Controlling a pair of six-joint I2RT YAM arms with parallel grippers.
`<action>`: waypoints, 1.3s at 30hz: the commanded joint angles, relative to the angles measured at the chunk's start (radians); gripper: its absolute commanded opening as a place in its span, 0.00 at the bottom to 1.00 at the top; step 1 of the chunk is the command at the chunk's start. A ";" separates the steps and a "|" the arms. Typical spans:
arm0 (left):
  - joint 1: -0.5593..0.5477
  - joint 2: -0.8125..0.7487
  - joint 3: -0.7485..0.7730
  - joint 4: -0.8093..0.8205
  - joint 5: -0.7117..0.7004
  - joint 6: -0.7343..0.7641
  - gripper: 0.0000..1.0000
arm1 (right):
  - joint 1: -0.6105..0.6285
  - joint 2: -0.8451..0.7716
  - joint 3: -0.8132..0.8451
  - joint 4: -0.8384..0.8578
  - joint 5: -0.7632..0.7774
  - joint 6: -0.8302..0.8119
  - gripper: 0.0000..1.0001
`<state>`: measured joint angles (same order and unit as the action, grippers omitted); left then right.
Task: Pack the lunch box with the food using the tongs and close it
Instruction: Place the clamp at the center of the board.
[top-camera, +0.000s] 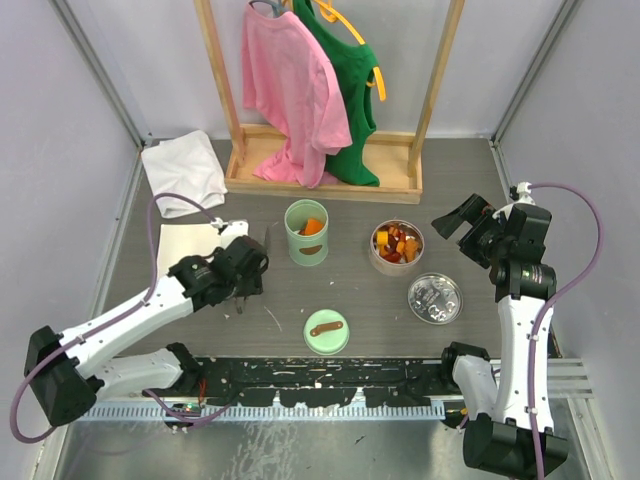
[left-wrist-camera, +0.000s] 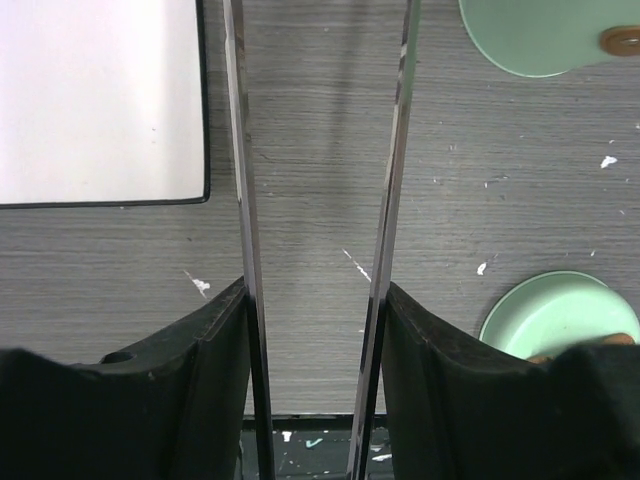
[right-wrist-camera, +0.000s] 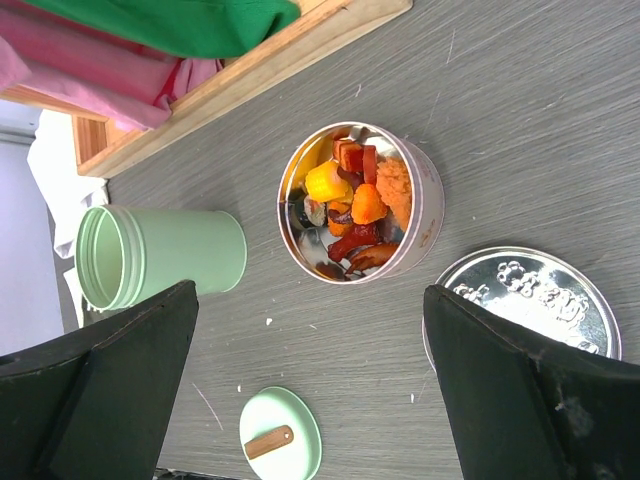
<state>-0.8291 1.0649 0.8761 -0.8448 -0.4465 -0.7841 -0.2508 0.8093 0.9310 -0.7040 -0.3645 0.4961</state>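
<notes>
Tongs (left-wrist-camera: 243, 180) of thin dark grey metal are running up the left wrist view as two slender arms. Each is lying against the inner face of one black finger (left-wrist-camera: 190, 370) of the left gripper (left-wrist-camera: 316, 300), which is clamping them from outside (the arms themselves are standing apart). Their tips are being cut off by the top edge. A white rectangular board (left-wrist-camera: 100, 100) is showing at upper left. A pale green round shape (left-wrist-camera: 540, 30) is being clipped by the top right corner.

In the top external view the tongs are hard to make out. The pale green cylindrical container (top-camera: 306, 252) is standing open with orange pieces inside. Its round green lid with a wooden handle (top-camera: 326, 331) is lying nearer the arms. The food (top-camera: 397, 243), orange, red and dark chunks, is sitting in a round metal tin (top-camera: 377, 262), just beside an embossed steel lid (top-camera: 435, 298).

In the right wrist view the right gripper (right-wrist-camera: 310, 300) is spreading its fingers wide, holding nothing, and the frame is cropping them.
</notes>
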 joint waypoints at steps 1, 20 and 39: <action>0.037 0.016 -0.047 0.161 0.085 0.032 0.51 | -0.003 -0.010 0.008 0.049 -0.004 0.002 1.00; 0.044 0.165 -0.192 0.273 0.120 -0.004 0.63 | -0.002 0.019 -0.028 0.088 -0.027 0.027 1.00; 0.058 0.266 -0.175 0.298 0.123 0.019 0.79 | -0.003 0.077 -0.091 0.182 -0.263 0.068 1.00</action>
<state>-0.7822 1.3357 0.6544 -0.5434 -0.3019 -0.7731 -0.2508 0.8822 0.8322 -0.5915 -0.5381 0.5610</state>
